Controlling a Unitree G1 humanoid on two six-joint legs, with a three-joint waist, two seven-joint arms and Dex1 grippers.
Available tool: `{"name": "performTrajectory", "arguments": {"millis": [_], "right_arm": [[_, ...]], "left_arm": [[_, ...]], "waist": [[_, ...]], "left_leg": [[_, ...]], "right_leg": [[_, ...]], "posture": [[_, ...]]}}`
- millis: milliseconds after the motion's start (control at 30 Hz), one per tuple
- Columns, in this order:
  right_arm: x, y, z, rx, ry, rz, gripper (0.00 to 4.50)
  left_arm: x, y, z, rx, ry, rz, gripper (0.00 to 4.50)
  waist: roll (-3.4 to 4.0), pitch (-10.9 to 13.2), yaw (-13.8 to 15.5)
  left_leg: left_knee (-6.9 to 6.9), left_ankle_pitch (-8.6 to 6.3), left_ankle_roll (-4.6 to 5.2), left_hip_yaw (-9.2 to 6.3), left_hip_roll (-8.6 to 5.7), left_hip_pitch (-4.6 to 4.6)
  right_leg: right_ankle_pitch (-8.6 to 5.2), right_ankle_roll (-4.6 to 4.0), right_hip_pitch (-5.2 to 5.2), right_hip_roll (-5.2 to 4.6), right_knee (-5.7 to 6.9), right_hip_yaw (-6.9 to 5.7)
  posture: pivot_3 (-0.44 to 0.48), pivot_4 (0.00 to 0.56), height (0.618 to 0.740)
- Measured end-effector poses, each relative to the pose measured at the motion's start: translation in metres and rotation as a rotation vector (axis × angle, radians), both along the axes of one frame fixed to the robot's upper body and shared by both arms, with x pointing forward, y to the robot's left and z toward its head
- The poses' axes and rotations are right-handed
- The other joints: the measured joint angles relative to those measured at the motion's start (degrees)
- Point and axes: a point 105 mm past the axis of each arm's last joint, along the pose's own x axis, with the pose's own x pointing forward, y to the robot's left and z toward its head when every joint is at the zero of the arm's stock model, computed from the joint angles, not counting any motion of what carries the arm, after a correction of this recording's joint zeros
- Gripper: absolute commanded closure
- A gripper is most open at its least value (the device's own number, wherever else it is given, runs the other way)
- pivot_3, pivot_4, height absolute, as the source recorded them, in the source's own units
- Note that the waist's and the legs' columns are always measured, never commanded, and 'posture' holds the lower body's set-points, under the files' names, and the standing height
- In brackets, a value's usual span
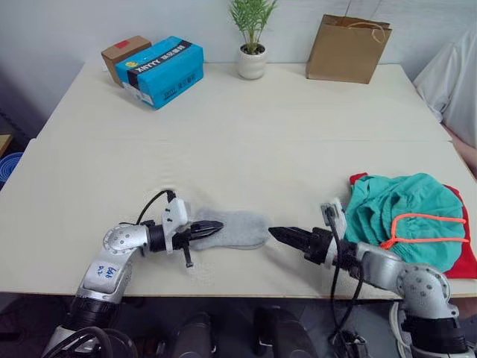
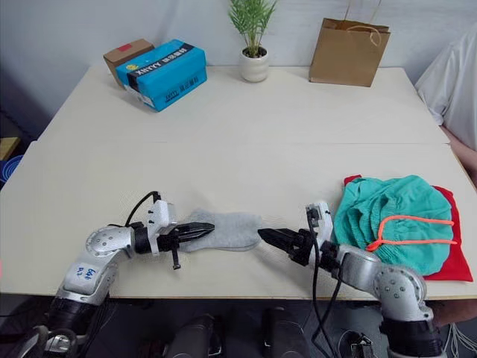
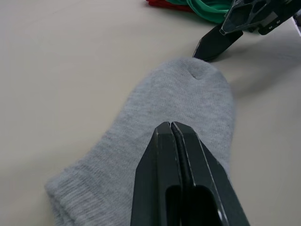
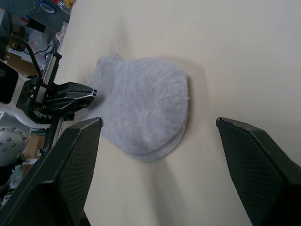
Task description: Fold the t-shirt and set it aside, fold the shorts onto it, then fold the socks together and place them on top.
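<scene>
Left eye view is showing one pair of grey socks (image 1: 237,227) lying stacked flat near the front edge of a pale table (image 1: 246,134), one sock on top of the other, with two layered edges peeking out in the right wrist view. One left gripper (image 1: 212,227) is resting over the cuff end of the socks with its two black fingers pressed together; I cannot tell whether any fabric is being pinched between them. One right gripper (image 1: 282,235) is hovering just beside the toe end, its fingers spread wide apart and holding nothing.

One pair of teal shorts (image 1: 406,216) is lying bunched on the right side of the table, its orange drawstring (image 1: 425,227) looping across the top. One red t-shirt (image 1: 466,257) is sitting under the shorts, red edges showing at the sides.

Along the far edge are standing one blue box (image 1: 164,71), one brown box (image 1: 123,52) touching it from behind, one small plant (image 1: 252,45) in a white pot, and one brown paper bag (image 1: 348,48). A pale wall is running behind them. A person in a white shirt (image 1: 455,74) is sitting at the right.
</scene>
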Motion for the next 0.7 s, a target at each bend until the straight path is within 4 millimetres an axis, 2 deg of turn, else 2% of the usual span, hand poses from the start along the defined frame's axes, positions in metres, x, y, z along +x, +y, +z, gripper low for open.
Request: {"name": "performTrajectory", "arguments": {"millis": [200,233,300,467,600,700], "right_arm": [[0.001,0.025,0.002,0.025,0.09,0.054,0.51],[0.0,0.027,0.001,0.039,0.105,0.056,0.91],[0.002,0.03,-0.001,0.052,0.133,0.051,1.39],[0.003,0.036,-0.01,0.05,0.189,0.059,3.17],[0.001,0.041,-0.002,0.071,0.178,0.1,4.48],[0.002,0.038,-0.001,0.072,0.177,0.091,4.48]], "left_arm": [[0.002,0.012,-0.008,-0.009,0.024,0.073,4.5],[0.0,0.012,-0.01,-0.006,0.027,0.072,4.5],[-0.003,0.013,-0.012,0.009,0.024,0.062,4.5],[-0.003,0.013,-0.012,0.021,0.01,0.058,4.5],[-0.003,0.009,-0.012,0.023,-0.004,0.049,4.5],[-0.001,0.005,-0.012,0.02,-0.013,0.042,4.5]], "waist": [[-0.21,-0.1,-1.5],[-0.22,-0.1,-1.6],[-0.24,-0.1,-1.6],[-0.24,-0.1,-1.5],[-0.41,-0.2,-1.5],[-0.44,-0.3,-1.4]], "left_leg": [[-0.09,0.0,-0.01,0.05,0.04,-0.03],[-0.11,-0.01,-0.02,0.07,0.05,-0.04],[-0.13,0.0,-0.03,0.11,0.06,-0.07],[-0.06,0.01,-0.03,0.13,0.05,-0.24],[-0.04,0.01,-0.02,0.12,0.06,-0.3],[0.01,0.04,0.04,0.11,0.05,-0.36]], "right_leg": [[-0.01,0.05,-0.08,0.05,0.01,0.04],[-0.02,0.06,-0.1,0.07,0.01,0.05],[-0.03,0.07,-0.18,0.09,0.02,0.07],[-0.02,0.07,-0.33,0.08,0.05,0.11],[-0.01,0.08,-0.37,0.08,0.06,0.1],[0.03,0.11,-0.39,0.05,0.06,0.1]], "posture": [[0.0,0.15,0.74],[0.0,0.15,0.74],[0.0,0.15,0.74],[0.0,0.15,0.74],[0.0,0.15,0.74],[0.0,0.15,0.74]]}}
